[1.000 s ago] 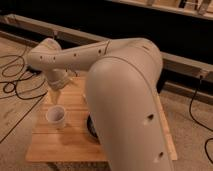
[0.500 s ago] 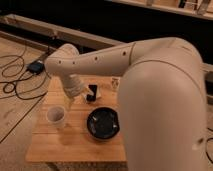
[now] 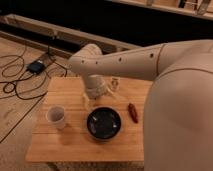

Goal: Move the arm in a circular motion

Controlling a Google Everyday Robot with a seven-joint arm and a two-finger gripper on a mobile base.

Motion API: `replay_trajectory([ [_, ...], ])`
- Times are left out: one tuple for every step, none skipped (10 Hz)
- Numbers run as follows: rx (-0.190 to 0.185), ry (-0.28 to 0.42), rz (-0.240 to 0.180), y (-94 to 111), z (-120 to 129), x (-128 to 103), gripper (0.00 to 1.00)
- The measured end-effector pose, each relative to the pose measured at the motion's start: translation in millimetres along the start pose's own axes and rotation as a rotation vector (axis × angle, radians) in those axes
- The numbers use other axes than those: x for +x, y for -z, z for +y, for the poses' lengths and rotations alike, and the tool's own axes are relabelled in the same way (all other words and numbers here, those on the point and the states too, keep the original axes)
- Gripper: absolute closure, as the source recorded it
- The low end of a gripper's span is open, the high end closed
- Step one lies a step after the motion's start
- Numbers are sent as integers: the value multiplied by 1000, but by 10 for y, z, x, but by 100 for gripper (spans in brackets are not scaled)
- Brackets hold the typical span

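Observation:
The arm [image 3: 150, 60] is cream-white and very thick. It fills the right side of the camera view and reaches left across a wooden table [image 3: 65, 145]. Its rounded elbow [image 3: 89, 56] bends downward, with small dark holes along the segment. Below the elbow, the gripper [image 3: 96, 97] hangs over the table's middle, just behind a black bowl [image 3: 104, 123] and right of a white cup [image 3: 56, 116]. It holds nothing that I can see.
A red elongated object [image 3: 133, 112] lies right of the bowl. A small pale item [image 3: 115, 83] stands behind the gripper. Black cables [image 3: 15, 82] and a dark box [image 3: 36, 66] lie on the floor to the left. A dark wall base runs behind.
The gripper has swung from above the white cup rightward to behind the black bowl. The big near arm segment has shifted right, uncovering more of the table.

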Motion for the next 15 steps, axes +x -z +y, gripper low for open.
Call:
replay_trajectory([
  [2,-58,20,-36,-223,43,20],
  [2,-102,33,-66,-397,57,20],
  [0,-137,41,-88,-531,63,20],
  [-4,-189,45,-109,-734,37,20],
  [-6,-231,41,-116,-905,-13,20],
  [-7,-267,26,-125,-1082,-110,20],
  [-3,-284,6,-133,-1226,-234,20],
  [3,-292,-18,-133,-1341,-389,20],
  [7,-293,-42,-125,-1423,-545,20],
  [7,-292,-68,-100,-1484,-709,20],
  [-1,-287,-96,-68,-1517,-888,20],
  [-12,-280,-116,-38,-1501,-1020,20],
  [-24,-271,-135,-5,-1461,-1150,20],
  [-37,-249,-161,47,-1362,-1335,20],
  [-51,-214,-184,115,-1199,-1533,20],
])
